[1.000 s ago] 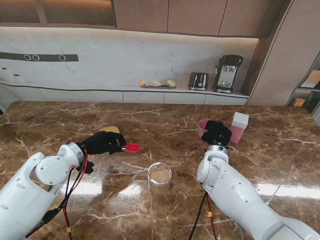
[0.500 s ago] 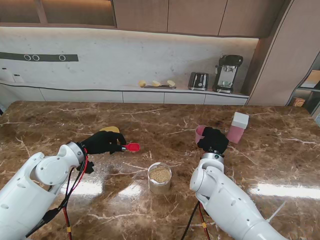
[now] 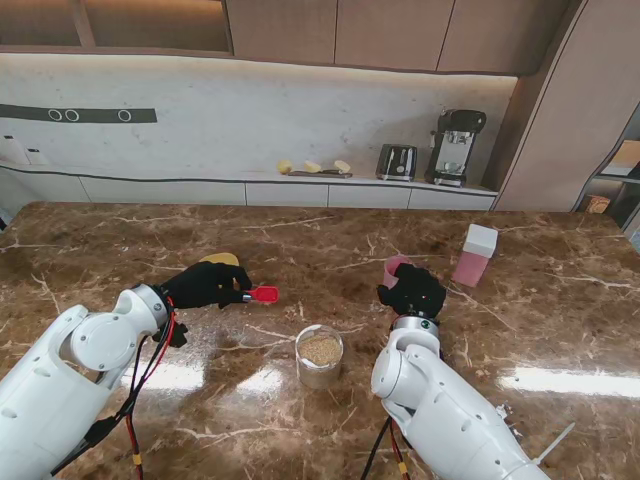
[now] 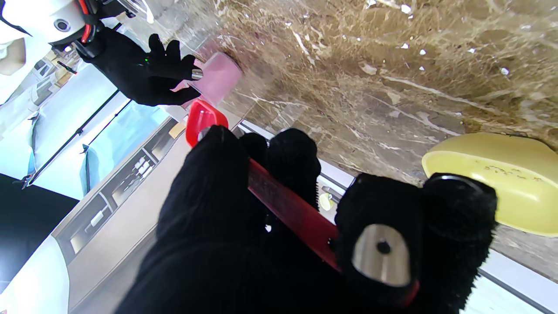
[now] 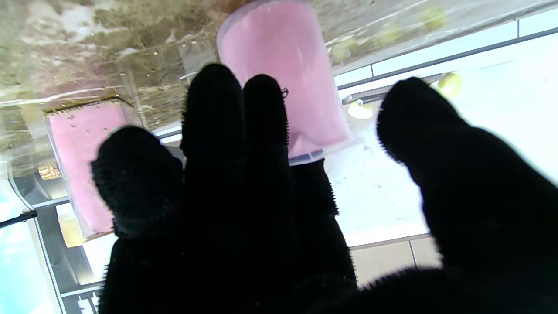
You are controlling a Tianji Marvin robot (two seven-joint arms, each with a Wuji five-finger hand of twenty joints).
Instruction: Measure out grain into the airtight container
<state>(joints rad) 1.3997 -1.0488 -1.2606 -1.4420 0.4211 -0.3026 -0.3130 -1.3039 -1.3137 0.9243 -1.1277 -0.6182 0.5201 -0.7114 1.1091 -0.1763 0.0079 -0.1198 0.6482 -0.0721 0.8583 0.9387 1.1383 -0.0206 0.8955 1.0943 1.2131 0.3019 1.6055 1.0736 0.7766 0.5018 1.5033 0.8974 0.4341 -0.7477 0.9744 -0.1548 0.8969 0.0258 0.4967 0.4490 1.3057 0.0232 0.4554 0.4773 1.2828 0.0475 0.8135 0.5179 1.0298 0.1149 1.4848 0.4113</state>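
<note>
My left hand [image 3: 205,284] grips the red scoop [image 3: 265,294]. My right hand [image 3: 412,291], gripping the pink cup [image 3: 394,269], should carry it level.

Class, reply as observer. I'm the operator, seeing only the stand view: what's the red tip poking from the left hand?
Observer: A red scoop; the left wrist view shows its long handle clamped in the left hand.
Operator: The yellow thing beyond it?
Observer: A shallow yellow dish holding a few stray grains.
Operator: Is the pink cup gripped?
Observer: Yes; the right hand is gripping it.
</note>
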